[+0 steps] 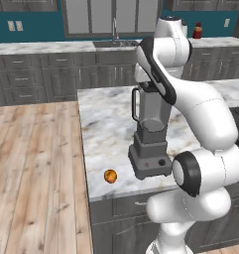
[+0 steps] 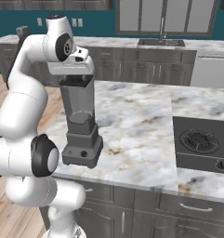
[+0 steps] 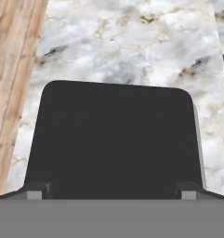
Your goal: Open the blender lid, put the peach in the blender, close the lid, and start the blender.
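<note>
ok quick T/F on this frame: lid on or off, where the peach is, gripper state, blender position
1. The blender lid sits on the jar. True.
2. The peach is inside the blender. False: it lies on the counter, left of the base in the left base view.
3. The gripper is shut on the lid. False: its jaws stand open at the lid's two sides.
4. The blender stands near the counter's front edge. True.

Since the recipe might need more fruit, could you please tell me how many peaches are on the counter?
1: the small round orange-yellow peach lies on the marble counter near its front edge, left of the dark grey blender. Others may hide behind the arm.
</note>
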